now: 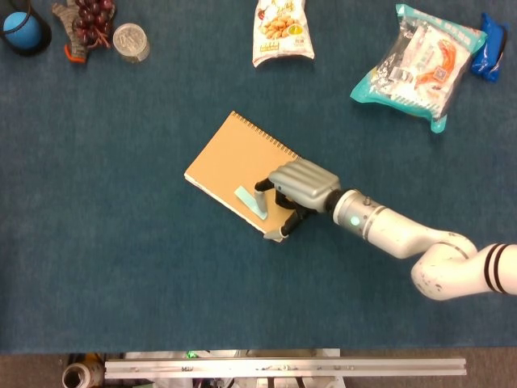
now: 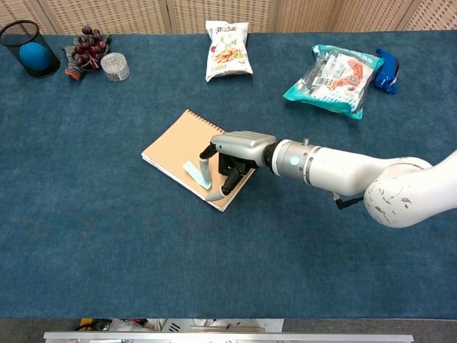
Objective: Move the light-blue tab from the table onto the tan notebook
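The tan spiral notebook [image 1: 226, 166] [image 2: 177, 145] lies at an angle in the middle of the blue table. The light-blue tab [image 1: 250, 201] [image 2: 195, 174] lies flat on its near right part. My right hand [image 1: 300, 188] [image 2: 238, 151] hovers over the notebook's right corner, just right of the tab. Its fingers are apart and point down, and nothing is held between them. One fingertip [image 2: 204, 172] stands close beside the tab's near end; I cannot tell whether it touches. My left hand shows in neither view.
At the far left stand a black mesh cup with a blue ball [image 1: 19, 28], a bunch of dark grapes [image 1: 87, 21] and a small round jar [image 1: 130, 40]. A snack bag [image 1: 282, 31], a teal packet [image 1: 420, 63] and a blue pack [image 1: 491, 46] lie along the far edge.
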